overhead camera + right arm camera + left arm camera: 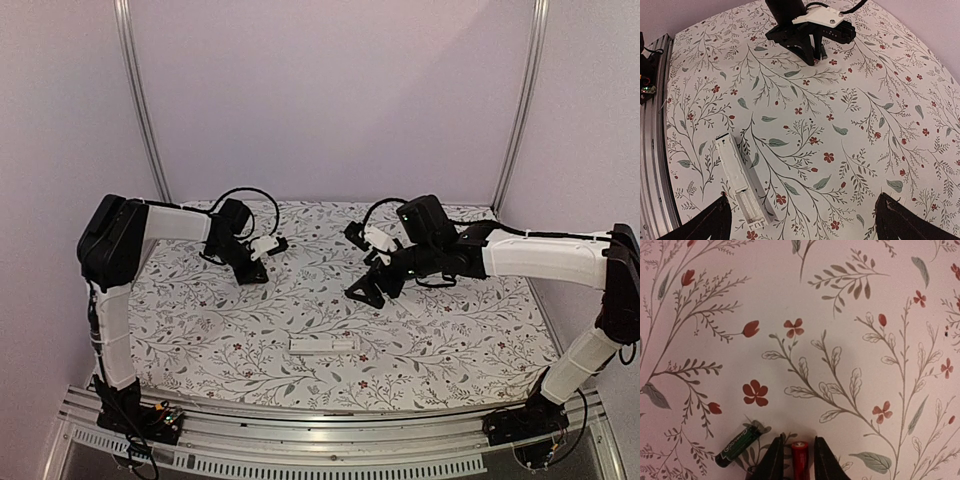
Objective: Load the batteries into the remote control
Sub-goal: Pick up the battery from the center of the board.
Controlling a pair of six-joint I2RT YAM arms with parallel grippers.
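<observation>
The scene is lit softly and evenly from above, and a pinkish-lilac cast is laid over all three views. Only faint, diffuse shadows are thrown on the floral table cover (pixel 300 300). The overhead view is rendered slightly soft and grainy. In the left wrist view the near fingertips (pixel 772 462) are blurred, and a small sheen is caught on the dark battery (pixel 737 445). In the right wrist view the metal rail (pixel 655 150) is bowed by lens distortion

The remote (pixel 322 344) lies front-middle on the counter (pixel 450 340), well apart from one battery (pixel 799 462) between the jaws of the left gripper (pixel 798 442) at back left, a second battery (pixel 738 445) just beside it.
</observation>
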